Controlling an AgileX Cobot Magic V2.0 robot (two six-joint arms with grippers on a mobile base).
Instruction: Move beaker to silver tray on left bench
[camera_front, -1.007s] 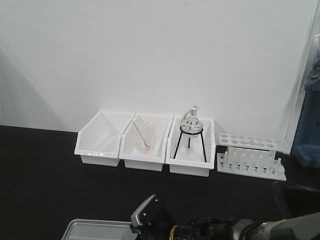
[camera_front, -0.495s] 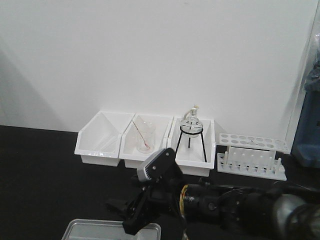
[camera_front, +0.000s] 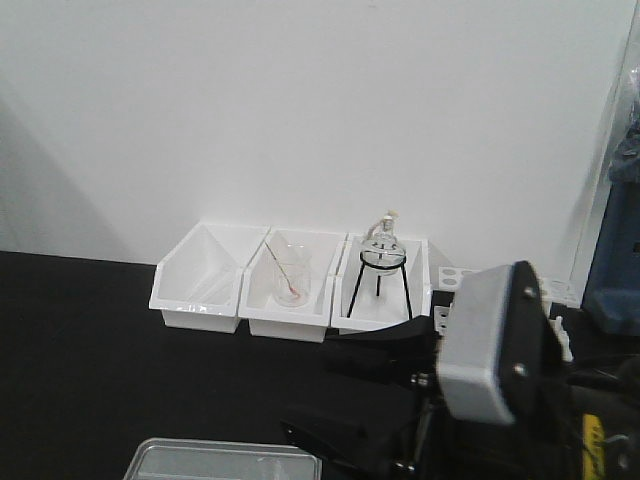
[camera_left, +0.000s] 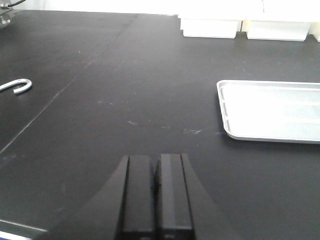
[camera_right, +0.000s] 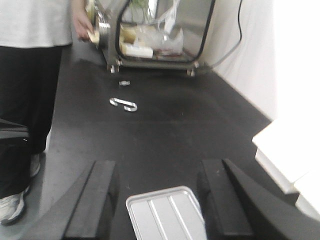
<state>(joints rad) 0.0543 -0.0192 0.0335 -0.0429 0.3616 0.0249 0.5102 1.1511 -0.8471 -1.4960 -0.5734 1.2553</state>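
Note:
A beaker is in view in the middle white bin. The silver tray (camera_front: 200, 455) lies on the black left bench (camera_front: 80, 350) at the bottom of the front view, and nothing shows in it. My right gripper (camera_front: 335, 400) hangs open just right of the tray, its wrist filling the lower right. In the right wrist view the tray (camera_right: 165, 215) shows between the wide-apart fingers of that gripper (camera_right: 157, 167), with nothing held. My left gripper (camera_left: 156, 160) is shut and empty, low over bare worktop (camera_left: 125, 75), and the tray (camera_left: 270, 110) lies ahead to its right.
Three white bins (camera_front: 195, 290) line the back wall. The middle one holds a clear beaker with a red-tipped rod (camera_front: 289, 280), the right one a flask on a black tripod (camera_front: 382, 265). A metal hook (camera_left: 17, 86) lies on the bench. A person (camera_right: 30, 75) stands by its edge.
My right arm has swung up and to the right from over the tray. Its wrist now looms large at the lower right and hides most of the test-tube rack.

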